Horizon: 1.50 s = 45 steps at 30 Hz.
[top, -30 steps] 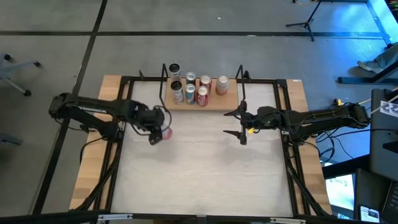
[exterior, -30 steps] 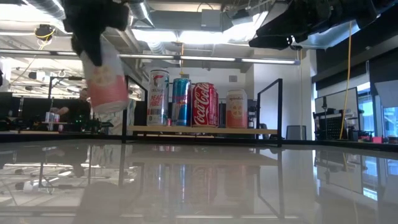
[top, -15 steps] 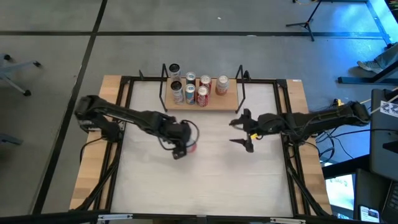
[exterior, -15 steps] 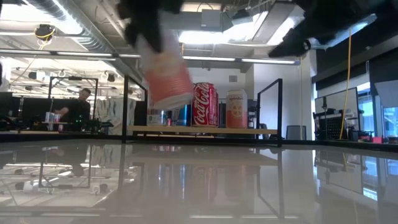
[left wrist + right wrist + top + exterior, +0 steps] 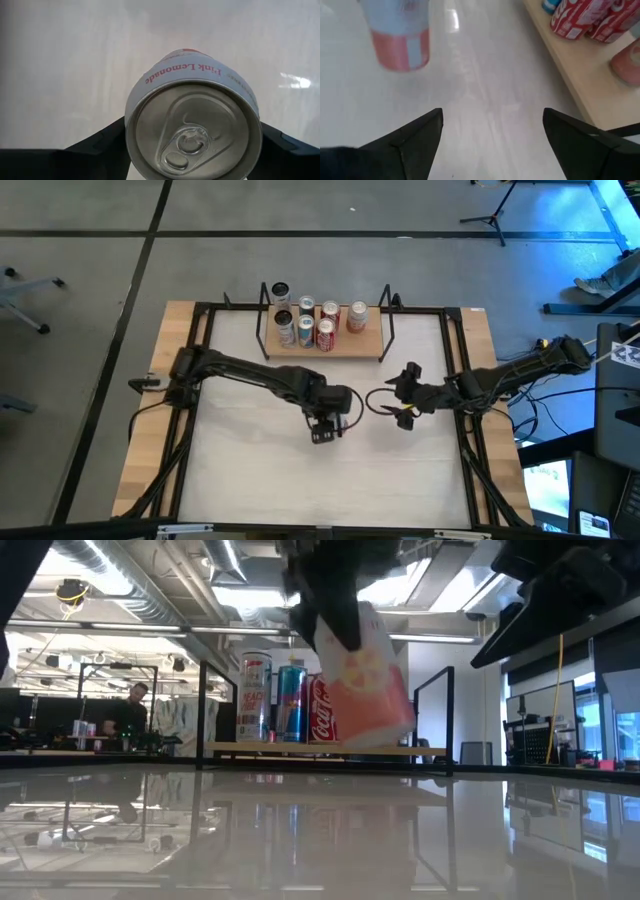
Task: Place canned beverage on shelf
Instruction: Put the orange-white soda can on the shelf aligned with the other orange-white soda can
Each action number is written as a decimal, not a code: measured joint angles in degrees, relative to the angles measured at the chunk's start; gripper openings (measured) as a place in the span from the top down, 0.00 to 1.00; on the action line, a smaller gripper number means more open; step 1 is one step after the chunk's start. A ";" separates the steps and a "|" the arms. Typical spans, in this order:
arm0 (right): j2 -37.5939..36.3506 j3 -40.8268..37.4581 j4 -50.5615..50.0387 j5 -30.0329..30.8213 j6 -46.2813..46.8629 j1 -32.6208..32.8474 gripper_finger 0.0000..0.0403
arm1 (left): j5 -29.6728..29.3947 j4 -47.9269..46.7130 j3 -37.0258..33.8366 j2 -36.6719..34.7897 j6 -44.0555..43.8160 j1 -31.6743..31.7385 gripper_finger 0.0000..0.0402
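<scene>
A pink-and-white can (image 5: pixel 372 690), marked "Pink Lemonade" (image 5: pixel 192 107), hangs over the middle of the white table with my left gripper (image 5: pixel 325 423) shut on it. The shelf (image 5: pixel 345 346), a light-wood board in a black wire frame, stands at the table's far edge. Several cans (image 5: pixel 290 700) stand upright on it. My right gripper (image 5: pixel 388 408) hovers open to the right of the held can, with nothing between its fingers (image 5: pixel 415 137). The right wrist view shows the held can (image 5: pixel 396 37) ahead and the shelf (image 5: pixel 580 75) to one side. My left gripper pinches the can's round side wall (image 5: pixel 131 120) just below its top rim, one finger (image 5: pixel 102 145) on each side. The fingers come from above, slanting steeply down. The can is lifted clear of the table and hangs tilted below them, pull-tab top (image 5: pixel 192 135) toward the wrist.
Black frame rails (image 5: pixel 190 410) and bare wood strips (image 5: pixel 140 470) run along the table's left and right sides. The shelf's black end posts (image 5: pixel 388 320) rise at both ends of the board. Open white tabletop (image 5: pixel 320 480) lies toward the near edge.
My left gripper has carried the can from the table's left side to its middle, staying shut on it, and has rolled; the can, still clear of the table, tilts the same way as before. My right gripper has turned and tipped downward, staying open.
</scene>
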 joint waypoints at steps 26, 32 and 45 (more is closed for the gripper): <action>1.18 -0.09 0.54 2.90 -0.16 0.51 0.16 | 3.43 -0.11 1.12 5.04 6.21 -0.55 0.22; 1.18 -0.09 0.54 2.90 -0.16 0.51 0.16 | 3.06 0.70 1.14 4.82 6.86 -1.01 0.18; 1.18 -0.09 1.16 2.88 -0.16 0.49 0.16 | 1.28 -2.15 1.14 3.47 6.35 -0.91 0.19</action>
